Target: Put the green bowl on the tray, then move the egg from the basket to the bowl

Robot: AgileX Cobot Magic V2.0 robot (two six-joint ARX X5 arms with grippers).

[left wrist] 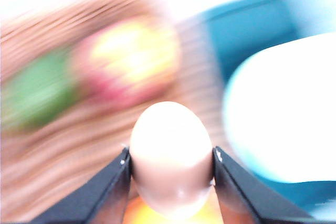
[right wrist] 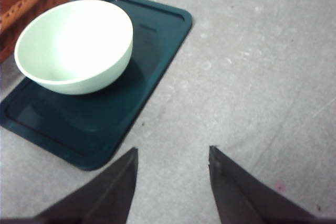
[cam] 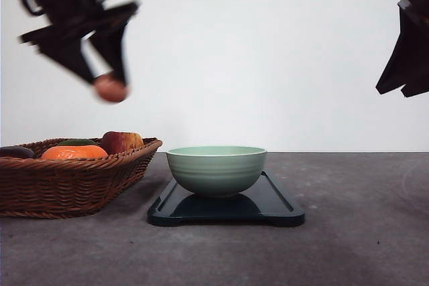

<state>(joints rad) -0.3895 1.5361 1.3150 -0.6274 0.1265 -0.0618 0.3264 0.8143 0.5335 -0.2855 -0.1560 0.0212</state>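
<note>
The green bowl (cam: 216,169) stands empty on the dark tray (cam: 275,205), toward the tray's left part. My left gripper (cam: 110,88) hangs high above the basket (cam: 67,185), shut on a brownish egg (cam: 110,88). The left wrist view shows the egg (left wrist: 170,156) clamped between both fingers (left wrist: 105,192), with the blurred basket (left wrist: 68,145), tray (left wrist: 247,35) and bowl (left wrist: 289,108) below. My right gripper (right wrist: 173,153) is open and empty, raised at the far right (cam: 405,51) over bare table beside the tray (right wrist: 157,30) and bowl (right wrist: 73,45).
In the basket lie an orange (cam: 74,153), a reddish apple (cam: 120,141), a green fruit (cam: 76,142) and a dark item (cam: 17,153). Grey tabletop (cam: 355,232) stretches in front of and to the right of the tray. A white wall stands behind.
</note>
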